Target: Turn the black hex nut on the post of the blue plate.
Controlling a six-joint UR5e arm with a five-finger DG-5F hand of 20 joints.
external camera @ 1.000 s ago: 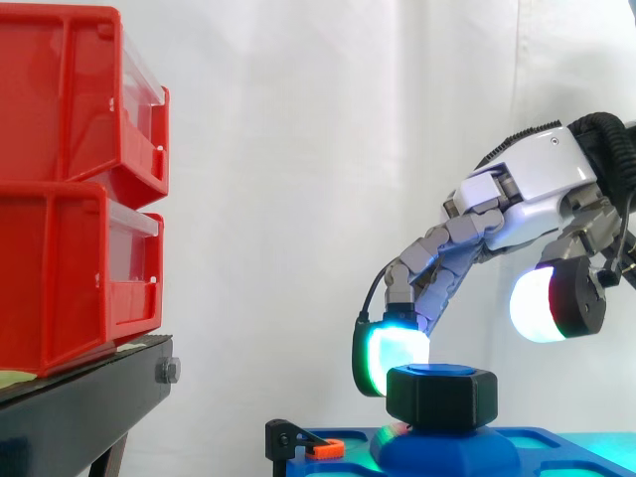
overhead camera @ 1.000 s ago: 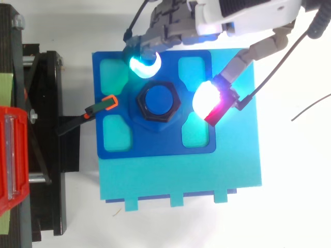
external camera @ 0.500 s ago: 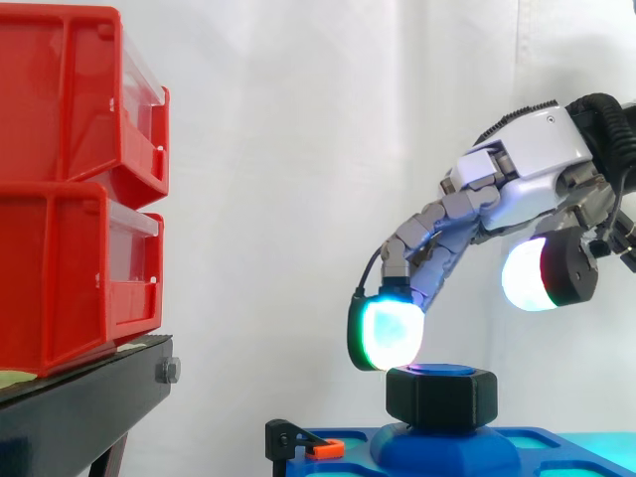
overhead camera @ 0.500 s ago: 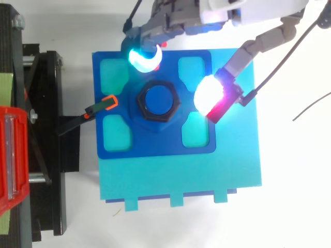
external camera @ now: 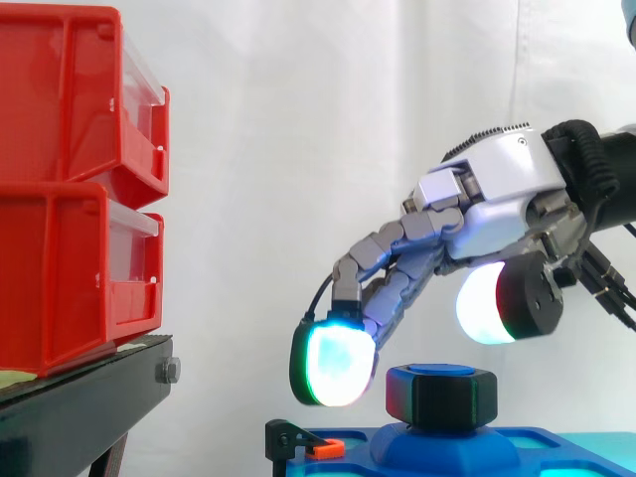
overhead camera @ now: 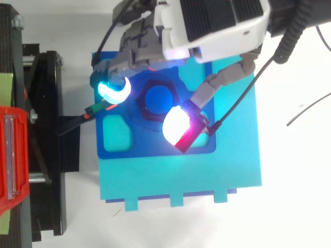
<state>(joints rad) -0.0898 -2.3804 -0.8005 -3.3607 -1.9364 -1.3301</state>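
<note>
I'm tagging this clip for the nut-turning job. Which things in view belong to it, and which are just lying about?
Job: black hex nut, blue post, blue plate, hand, black stand, orange-tipped clamp, teal base.
Lying about: red bins.
</note>
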